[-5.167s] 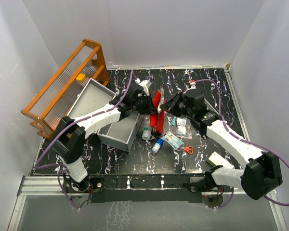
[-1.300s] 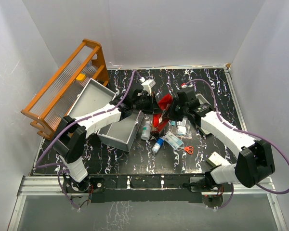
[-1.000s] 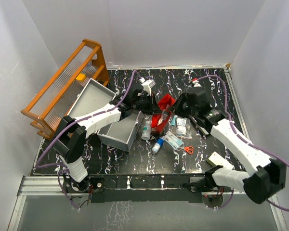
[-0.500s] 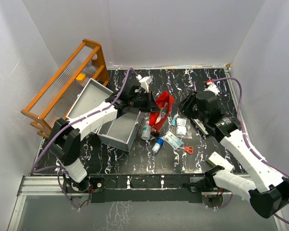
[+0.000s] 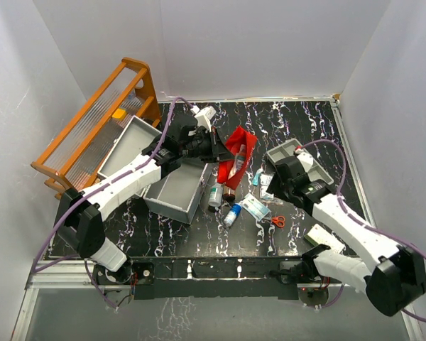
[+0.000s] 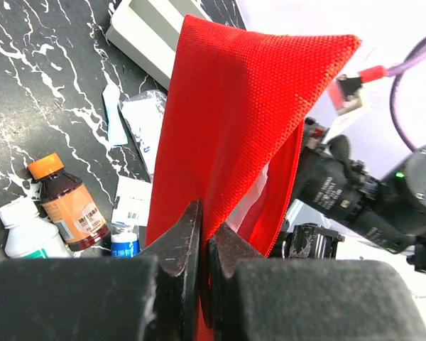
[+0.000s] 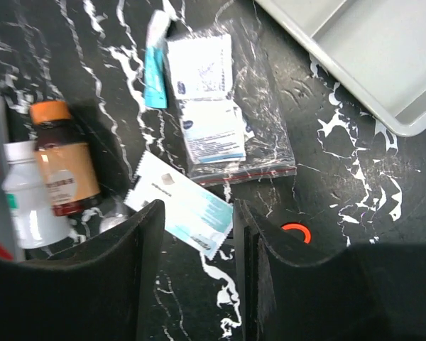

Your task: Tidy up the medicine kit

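At the far left an orange rack point(image 5: 92, 124) stands against the wall, and just beside it the medicine kit point(image 5: 172, 204) sits open on the table point(image 5: 305, 124), its lid leaning toward the rack and its base looking bare in the top view. The left arm point(image 5: 128, 181) reaches across the kit, and the left jaws are pressed together on a fold of the red pouch point(image 5: 236, 149), which hangs clear of the table just right of the kit's base. The step in hand looks like filling that pouch with supplies. The next move calls for holding it up open beside the kit while the right arm picks up loose supplies to put in it. Below the pouch lie loose supplies: 3 bottles, a brown one with an orange cap point(image 7: 60, 163), a white one point(image 7: 28, 206) and a small blue-and-white one, then a clear bag of packets point(image 7: 213, 114), a sachet point(image 7: 188, 206) and small red scissors point(image 5: 278, 221). The right jaws stand apart and empty, hovering over the sachet, well placed to descend and pick it up. Just beyond the right arm point(image 5: 341, 213) rests a shallow grey divided tray point(image 5: 309, 158).
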Robot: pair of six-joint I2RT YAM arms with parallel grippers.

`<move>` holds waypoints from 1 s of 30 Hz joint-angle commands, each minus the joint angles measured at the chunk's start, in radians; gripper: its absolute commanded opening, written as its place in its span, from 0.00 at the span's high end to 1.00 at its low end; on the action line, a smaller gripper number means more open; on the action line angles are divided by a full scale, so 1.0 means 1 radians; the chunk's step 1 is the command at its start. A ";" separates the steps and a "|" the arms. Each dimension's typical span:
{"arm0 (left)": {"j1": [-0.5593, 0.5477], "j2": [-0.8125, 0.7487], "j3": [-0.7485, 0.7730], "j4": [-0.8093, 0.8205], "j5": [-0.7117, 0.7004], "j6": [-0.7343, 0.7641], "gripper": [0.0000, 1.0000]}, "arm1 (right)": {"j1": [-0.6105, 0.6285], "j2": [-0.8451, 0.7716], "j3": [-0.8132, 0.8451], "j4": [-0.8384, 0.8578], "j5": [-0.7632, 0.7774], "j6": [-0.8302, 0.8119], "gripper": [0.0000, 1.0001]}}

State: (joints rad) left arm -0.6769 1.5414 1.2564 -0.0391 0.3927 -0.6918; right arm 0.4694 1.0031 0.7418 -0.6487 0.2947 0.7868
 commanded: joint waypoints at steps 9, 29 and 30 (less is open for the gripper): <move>0.014 -0.034 0.030 -0.077 -0.064 0.007 1.00 | -0.012 0.301 0.066 0.177 -0.008 -0.165 0.59; 0.040 -0.107 -0.027 -0.083 -0.213 -0.016 1.00 | -0.039 0.579 0.236 0.162 -0.022 -0.335 0.60; 0.040 -0.106 -0.029 -0.080 -0.207 -0.016 1.00 | -0.040 0.591 0.241 0.157 -0.026 -0.339 0.61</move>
State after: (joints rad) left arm -0.6464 1.4895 1.2324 -0.1287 0.2150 -0.7074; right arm 0.4366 1.5688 0.9180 -0.5068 0.2626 0.4820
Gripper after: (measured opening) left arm 0.018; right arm 0.402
